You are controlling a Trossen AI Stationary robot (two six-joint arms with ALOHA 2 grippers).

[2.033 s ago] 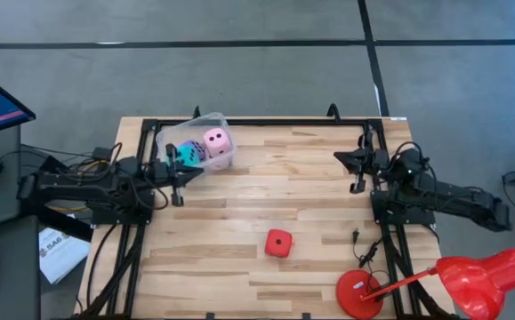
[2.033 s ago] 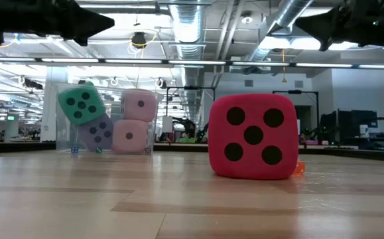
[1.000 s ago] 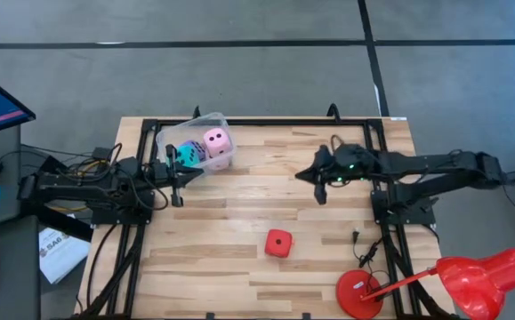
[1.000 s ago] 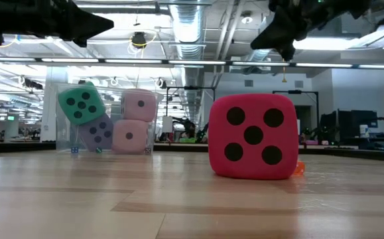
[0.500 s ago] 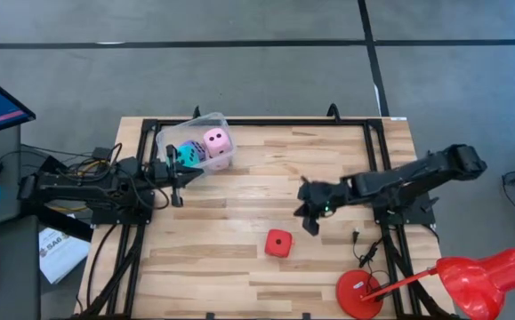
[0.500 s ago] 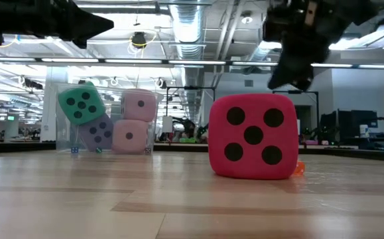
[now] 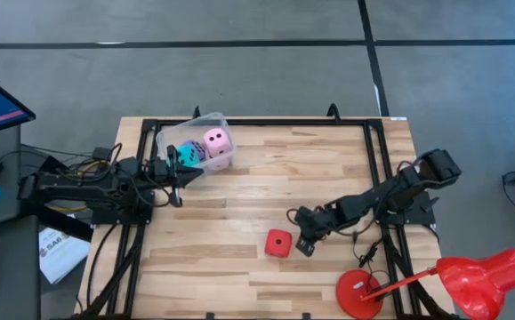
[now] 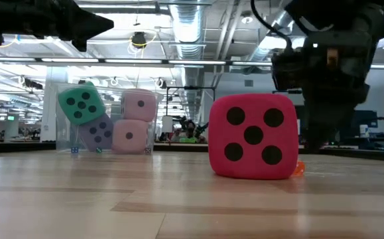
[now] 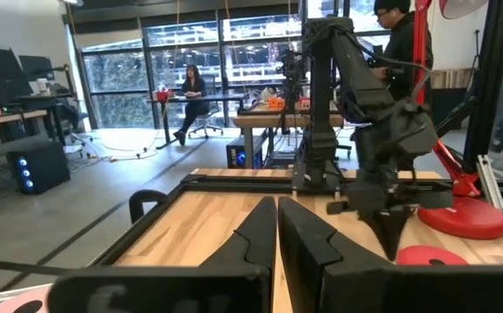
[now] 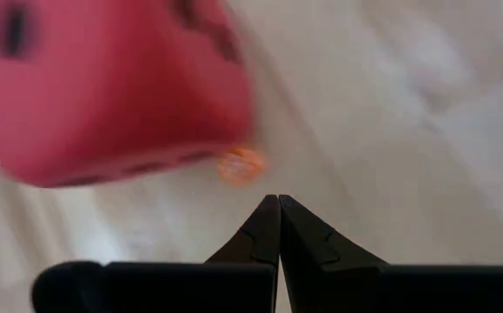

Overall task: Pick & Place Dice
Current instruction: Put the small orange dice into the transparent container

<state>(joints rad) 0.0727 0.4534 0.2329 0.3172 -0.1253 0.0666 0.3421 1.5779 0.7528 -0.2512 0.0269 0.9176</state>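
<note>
The red die (image 7: pixel 278 243) (image 8: pixel 253 136) sits flat on the wooden table, showing five pips in the low view. It appears blurred in the right wrist view (image 10: pixel 103 87). My right gripper (image 7: pixel 302 246) (image 10: pixel 277 202) is shut and low over the table, just to the right of the red die and not touching it. The clear tub (image 7: pixel 199 142) (image 8: pixel 105 119) by the far left edge holds the cyan die (image 8: pixel 81 103), the violet-blue die (image 8: pixel 99 131) and two pale pink dice (image 8: pixel 138 105). My left gripper (image 7: pixel 176 194) (image 9: pixel 277 204) waits shut, near the tub.
A red desk lamp (image 7: pixel 479 280) stands with its round base (image 7: pixel 357 295) on the table's near right corner, on the near side of the right arm. A small orange bit (image 8: pixel 299 168) lies on the table by the red die. Bare wood spreads across the table's middle and near left.
My right arm has swung from the far right part of the table toward the middle and the near edge. It has come down to table height just right of the red die, with its fingers still shut. The die has stayed in place.
</note>
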